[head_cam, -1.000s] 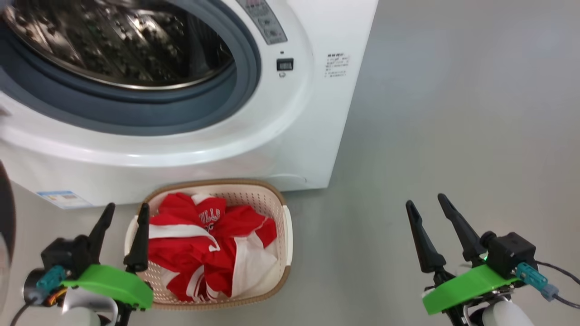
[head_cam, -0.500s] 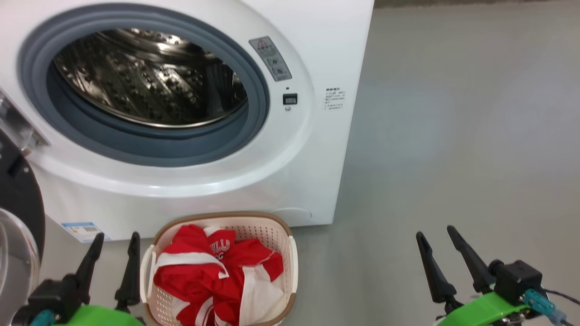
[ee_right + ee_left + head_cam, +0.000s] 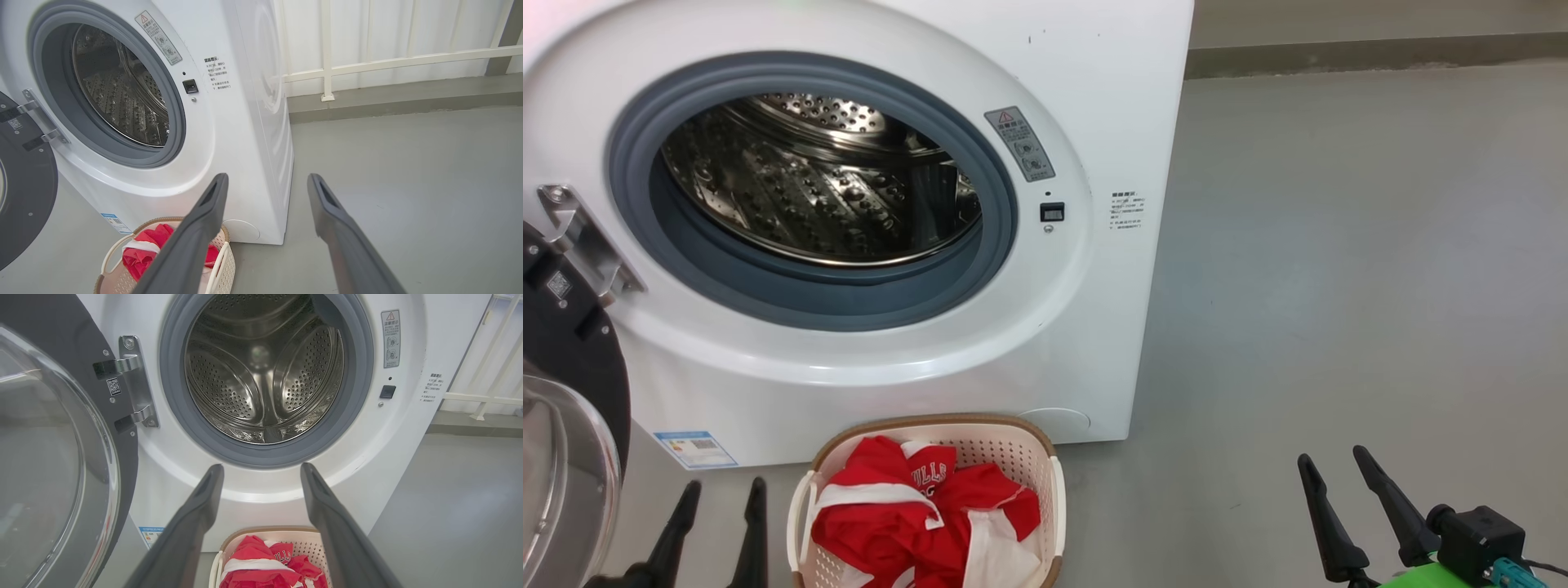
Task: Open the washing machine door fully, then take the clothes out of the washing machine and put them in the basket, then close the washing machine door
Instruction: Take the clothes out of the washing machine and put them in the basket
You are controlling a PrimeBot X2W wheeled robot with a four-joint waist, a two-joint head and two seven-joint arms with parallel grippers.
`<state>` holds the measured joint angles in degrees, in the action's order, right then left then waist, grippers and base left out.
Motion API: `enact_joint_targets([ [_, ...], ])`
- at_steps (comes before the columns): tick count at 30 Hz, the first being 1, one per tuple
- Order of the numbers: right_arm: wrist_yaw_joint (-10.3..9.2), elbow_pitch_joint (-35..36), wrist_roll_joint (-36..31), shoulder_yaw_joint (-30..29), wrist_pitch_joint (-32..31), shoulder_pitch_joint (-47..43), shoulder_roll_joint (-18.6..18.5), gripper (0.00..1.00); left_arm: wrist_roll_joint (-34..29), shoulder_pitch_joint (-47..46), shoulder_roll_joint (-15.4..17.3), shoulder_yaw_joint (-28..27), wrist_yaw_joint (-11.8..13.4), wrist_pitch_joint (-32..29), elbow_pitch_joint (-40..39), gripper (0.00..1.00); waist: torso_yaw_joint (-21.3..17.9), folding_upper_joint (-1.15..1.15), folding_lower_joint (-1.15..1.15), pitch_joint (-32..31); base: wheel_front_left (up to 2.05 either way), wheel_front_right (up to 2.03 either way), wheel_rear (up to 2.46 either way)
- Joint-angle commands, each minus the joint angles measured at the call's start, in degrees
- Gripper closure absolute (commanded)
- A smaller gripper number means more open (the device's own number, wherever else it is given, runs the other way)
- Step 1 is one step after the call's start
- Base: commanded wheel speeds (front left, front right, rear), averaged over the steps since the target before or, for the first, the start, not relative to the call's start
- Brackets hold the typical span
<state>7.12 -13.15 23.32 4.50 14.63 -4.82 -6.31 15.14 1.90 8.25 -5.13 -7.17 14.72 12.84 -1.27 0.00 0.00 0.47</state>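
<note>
The white washing machine (image 3: 1094, 98) (image 3: 412, 428) (image 3: 245, 134) stands with its steel drum (image 3: 825, 188) (image 3: 261, 371) bare. Its door (image 3: 572, 384) (image 3: 53, 457) (image 3: 24, 192) hangs swung wide open at the left on a metal hinge (image 3: 137, 381). On the floor before the machine sits the cream basket (image 3: 1017, 453) (image 3: 312, 539) (image 3: 222, 261) holding the red and white clothes (image 3: 907, 523) (image 3: 261, 567) (image 3: 139, 253). My left gripper (image 3: 721, 490) (image 3: 261, 469) is open, low at the basket's left. My right gripper (image 3: 1334, 459) (image 3: 267, 179) is open over bare floor to the right.
Grey floor (image 3: 1339, 286) stretches to the right of the machine. A white railing (image 3: 367, 61) and a low grey kerb (image 3: 388, 98) run along the far wall behind it. A blue label (image 3: 694, 449) sits low on the machine's front.
The head camera has tilted up, so the whole picture slid down and more of the machine's front and the door shows. Both grippers stay open, now lower in the view.
</note>
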Motion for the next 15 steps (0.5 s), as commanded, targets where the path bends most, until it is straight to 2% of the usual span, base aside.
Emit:
enact_joint_targets([
  [1, 0.36, 1.57, 0.1, 0.98, 0.37, 0.33, -1.08, 0.0, -0.34, -0.22, 0.75, -2.81, -0.32, 0.28, -2.13, 0.0, -0.19, 0.0, 0.0, -0.11, 0.0, 0.0, 0.0],
  [15, 0.36, 1.78, 0.15, 0.24, 0.37, -0.35, -0.99, 0.0, -0.49, 2.08, -0.23, -3.55, -0.32, 0.28, -4.03, 0.0, 0.03, 0.0, 0.0, -0.56, 0.0, 0.0, 0.0],
])
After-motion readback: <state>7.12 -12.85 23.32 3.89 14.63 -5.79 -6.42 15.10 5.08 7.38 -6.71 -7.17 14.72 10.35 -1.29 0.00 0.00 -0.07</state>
